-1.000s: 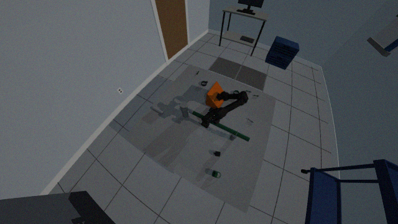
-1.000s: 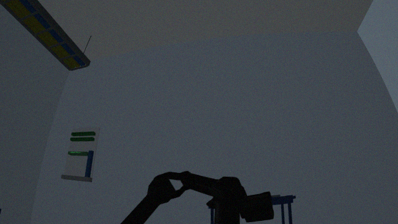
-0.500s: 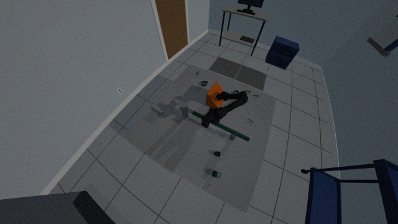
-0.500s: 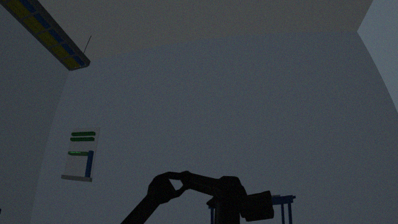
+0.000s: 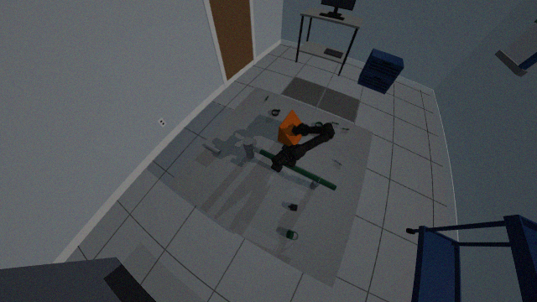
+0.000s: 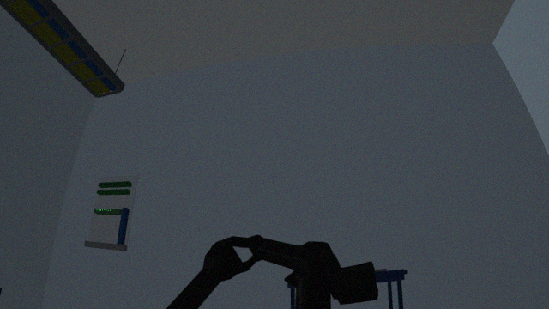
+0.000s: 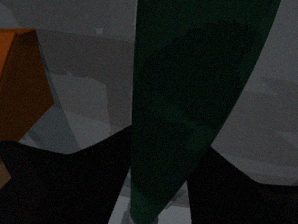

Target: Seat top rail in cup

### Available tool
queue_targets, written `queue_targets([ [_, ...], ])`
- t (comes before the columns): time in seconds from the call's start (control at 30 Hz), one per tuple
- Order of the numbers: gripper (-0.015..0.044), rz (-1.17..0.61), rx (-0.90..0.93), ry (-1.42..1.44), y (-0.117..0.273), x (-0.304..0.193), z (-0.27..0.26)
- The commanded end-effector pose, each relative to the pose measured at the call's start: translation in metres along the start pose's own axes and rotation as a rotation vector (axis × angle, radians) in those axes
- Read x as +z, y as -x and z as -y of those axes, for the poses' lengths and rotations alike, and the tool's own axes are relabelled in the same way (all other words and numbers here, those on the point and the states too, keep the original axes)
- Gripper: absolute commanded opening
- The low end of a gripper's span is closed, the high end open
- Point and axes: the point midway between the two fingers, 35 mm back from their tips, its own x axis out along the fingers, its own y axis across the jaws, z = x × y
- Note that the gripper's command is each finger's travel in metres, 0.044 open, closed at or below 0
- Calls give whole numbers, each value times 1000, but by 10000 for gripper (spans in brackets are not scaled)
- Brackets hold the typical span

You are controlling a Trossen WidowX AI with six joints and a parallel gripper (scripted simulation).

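One green rail (image 5: 310,173) (image 7: 187,85) — dark, smooth — fills the claw (image 5: 277,164) (image 7: 162,132).

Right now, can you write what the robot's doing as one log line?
claw: shut on green rail | rail seated: can't tell | release: not done

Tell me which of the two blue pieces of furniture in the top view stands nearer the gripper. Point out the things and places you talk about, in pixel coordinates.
The blue drawer-like unit (image 5: 381,71), beyond the orange block (image 5: 289,133); unlike the blue open frame (image 5: 515,252) at lower right, it is a compact box.
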Motion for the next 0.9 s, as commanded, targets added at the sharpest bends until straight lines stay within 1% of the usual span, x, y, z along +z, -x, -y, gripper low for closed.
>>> queue_targets([
  [0.0,0,-14,-2,-1,2,-5,0],
  [0.87,0,0,1,0,0,-5,0],
])
